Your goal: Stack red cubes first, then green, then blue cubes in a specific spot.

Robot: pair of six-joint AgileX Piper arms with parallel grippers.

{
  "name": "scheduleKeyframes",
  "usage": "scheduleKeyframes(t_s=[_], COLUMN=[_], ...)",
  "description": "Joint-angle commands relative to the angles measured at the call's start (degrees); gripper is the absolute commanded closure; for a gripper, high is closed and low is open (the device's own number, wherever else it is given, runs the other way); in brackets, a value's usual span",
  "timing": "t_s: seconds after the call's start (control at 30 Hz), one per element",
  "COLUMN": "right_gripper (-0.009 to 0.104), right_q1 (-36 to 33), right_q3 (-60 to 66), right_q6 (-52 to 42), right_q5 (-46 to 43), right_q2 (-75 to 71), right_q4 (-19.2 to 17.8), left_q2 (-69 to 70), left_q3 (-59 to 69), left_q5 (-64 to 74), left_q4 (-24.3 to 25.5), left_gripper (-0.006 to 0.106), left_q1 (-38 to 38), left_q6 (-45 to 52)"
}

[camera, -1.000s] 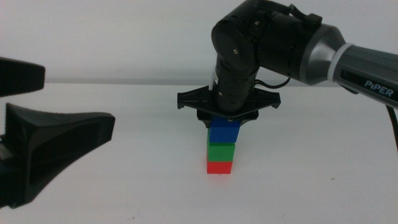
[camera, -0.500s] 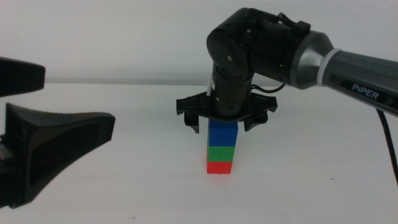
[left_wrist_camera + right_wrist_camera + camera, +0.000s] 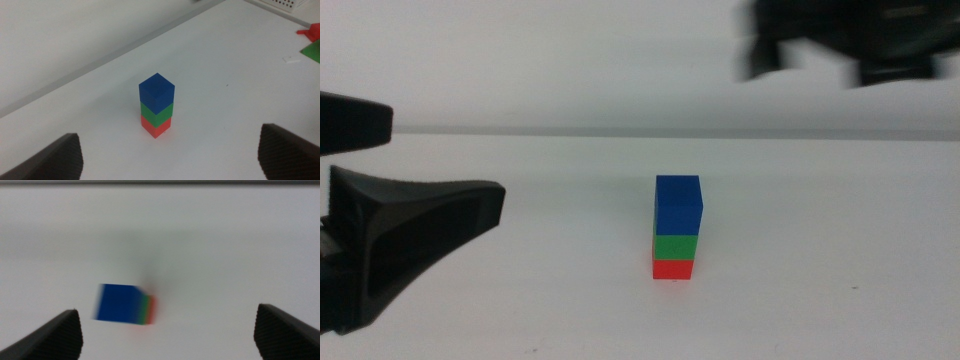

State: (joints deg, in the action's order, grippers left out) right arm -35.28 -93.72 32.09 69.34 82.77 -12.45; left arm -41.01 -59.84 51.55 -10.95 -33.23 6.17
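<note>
Right gripper (image 3: 850, 40) lifted off, jaws spread, empty; blue cube (image 3: 677, 208) atop green (image 3: 675, 245), red (image 3: 672, 268). Left gripper (image 3: 170, 155) open, idle.

The blue cube (image 3: 678, 204) is a deep, plain matte blue. The green cube (image 3: 675, 246) is bright plain green, and the red cube (image 3: 672, 269) bright plain red. The desk (image 3: 820, 240) is plain white, unpatterned. The left end effector (image 3: 170, 155) has dark jaws with a fine cross-hatched texture; the right end effector (image 3: 167, 332) has dark jaws too.
</note>
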Motion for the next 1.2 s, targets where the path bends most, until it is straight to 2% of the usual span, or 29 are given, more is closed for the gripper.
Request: scheduleKeyframes(t_s=[0.0,0.1,0.2,0.27,0.4,0.47,0.83,0.97,1.07,1.17], right_gripper=[0.003,0.003,0.003,0.003,0.003,0.003,0.003,0.003,0.003,0.003], right_q1=[3.7,10.6,19.2,24.1,29.5,29.8,29.7,29.7,29.7,29.7], right_q3=[5.8,14.6,23.9,30.6,40.0,42.5,42.6,45.1,53.0,64.0], right_q6=[-4.9,-14.0,-20.4,-26.8,-40.1,-43.3,-41.8,-41.8,-41.8,-41.8], right_q5=[-1.5,-7.1,-15.1,-21.5,-29.0,-31.9,-33.0,-34.1,-41.2,-50.3], right_q2=[-8.4,-19.6,-29.2,-35.4,-43.4,-45.0,-45.3,-46.6,-50.6,-56.2], right_q4=[-0.5,1.1,4.6,9.2,19.1,21.3,22.0,22.2,21.0,19.5], left_q2=[0.3,0.3,0.3,0.3,0.3,0.3,0.3,2.1,6.1,12.0], left_q3=[0.4,0.4,0.4,0.4,0.4,0.4,0.4,6.8,15.2,24.7], left_q5=[-0.8,-0.8,-0.8,-0.8,-0.8,-0.8,-0.8,-8.0,-17.1,-26.6], left_q4=[-0.1,-0.1,-0.1,-0.1,-0.1,-0.1,0.2,0.3,3.1,9.5], left_gripper=[0.007,0.007,0.007,0.007,0.007,0.007,0.007,0.007,0.007,0.007], left_q1=[0.1,0.1,0.1,0.1,0.1,0.1,0.1,2.3,6.3,11.4], left_q6=[-0.1,-0.1,-0.1,-0.1,-0.1,-0.1,-0.1,-0.1,-0.1,-0.1])
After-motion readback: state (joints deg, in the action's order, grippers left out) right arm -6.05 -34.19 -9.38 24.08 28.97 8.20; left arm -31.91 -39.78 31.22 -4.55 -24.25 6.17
